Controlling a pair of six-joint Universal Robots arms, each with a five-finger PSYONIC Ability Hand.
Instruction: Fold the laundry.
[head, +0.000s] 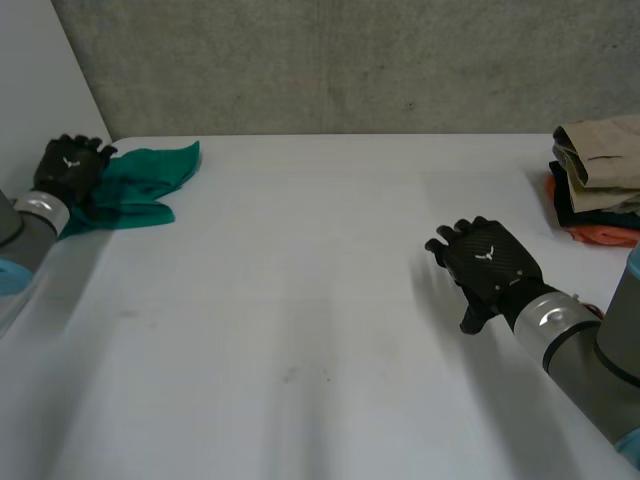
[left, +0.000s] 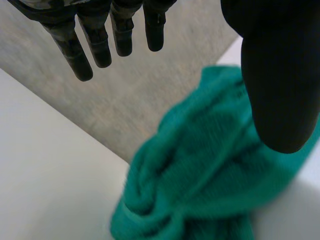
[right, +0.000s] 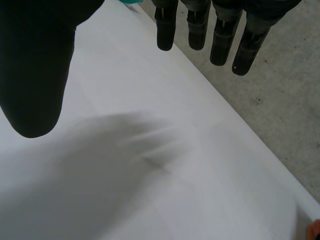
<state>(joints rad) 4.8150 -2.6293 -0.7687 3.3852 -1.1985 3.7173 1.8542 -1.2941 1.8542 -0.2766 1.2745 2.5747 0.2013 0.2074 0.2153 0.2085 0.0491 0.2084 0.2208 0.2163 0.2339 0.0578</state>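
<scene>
A crumpled green cloth (head: 140, 185) lies at the table's far left corner. My left hand (head: 70, 168) hovers over its left part, fingers straight and apart from the thumb. In the left wrist view the green cloth (left: 200, 175) bunches under my palm, with my fingers (left: 95, 40) and thumb spread above it, holding nothing. My right hand (head: 487, 265) hangs open over bare table right of the middle. The right wrist view has its fingers (right: 220, 35) straight above the white table (right: 150, 150).
A stack of folded garments (head: 600, 180), beige on top with dark and orange layers below, sits at the table's far right edge. A grey concrete wall (head: 330, 60) rises behind the table. The white table (head: 290, 300) stretches between my hands.
</scene>
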